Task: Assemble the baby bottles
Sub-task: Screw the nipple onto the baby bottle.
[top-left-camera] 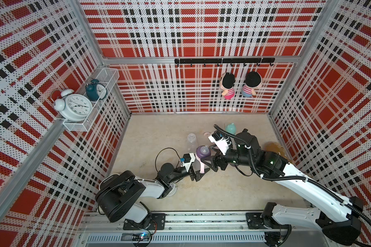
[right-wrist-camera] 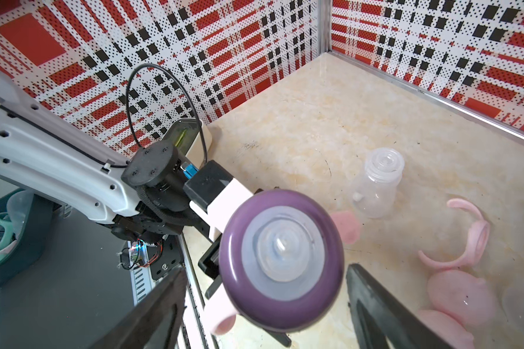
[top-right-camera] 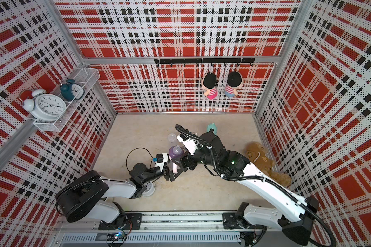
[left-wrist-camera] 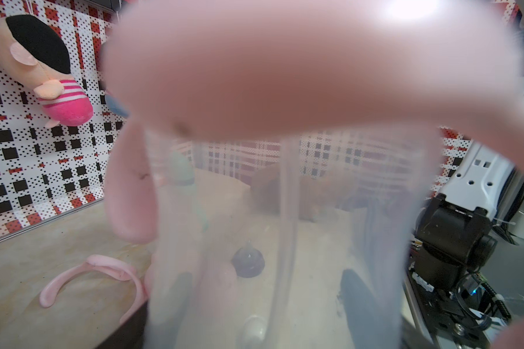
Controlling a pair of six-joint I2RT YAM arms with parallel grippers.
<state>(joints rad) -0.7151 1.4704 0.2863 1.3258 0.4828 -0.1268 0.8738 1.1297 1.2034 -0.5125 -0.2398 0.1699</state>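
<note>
Two grippers are brought together above the near half of the table (top-left-camera: 159,132). The left gripper (top-left-camera: 196,175) is clenched on the clear lower body of a baby bottle (top-left-camera: 202,153). The bottle is held off the surface and tilted, with its purple collar (right-wrist-camera: 232,266) and nipple (right-wrist-camera: 280,244) turned upward and a pink handle (top-left-camera: 201,168) hanging at its side. The right gripper (top-left-camera: 208,156) is released, its fingers spread on either side of that collar, with a gap visible on at least one side.

Just beyond, a topless clear bottle (top-left-camera: 191,141) is stood upright on the table. Near it a pink two-handled ring (right-wrist-camera: 472,238) is laid flat, and pink dome caps (right-wrist-camera: 460,297) are found beside the ring. Farther back a teal dome cap (top-left-camera: 231,128) is seen. A brown plush toy (top-right-camera: 257,154) is lodged at the table's right edge.

On the back wall (top-left-camera: 180,89) two dolls (top-left-camera: 228,85) are hung from a hook rail (top-left-camera: 223,61). Alarm clocks (top-left-camera: 75,105) are kept in a wire basket (top-left-camera: 77,126) at the left side.
</note>
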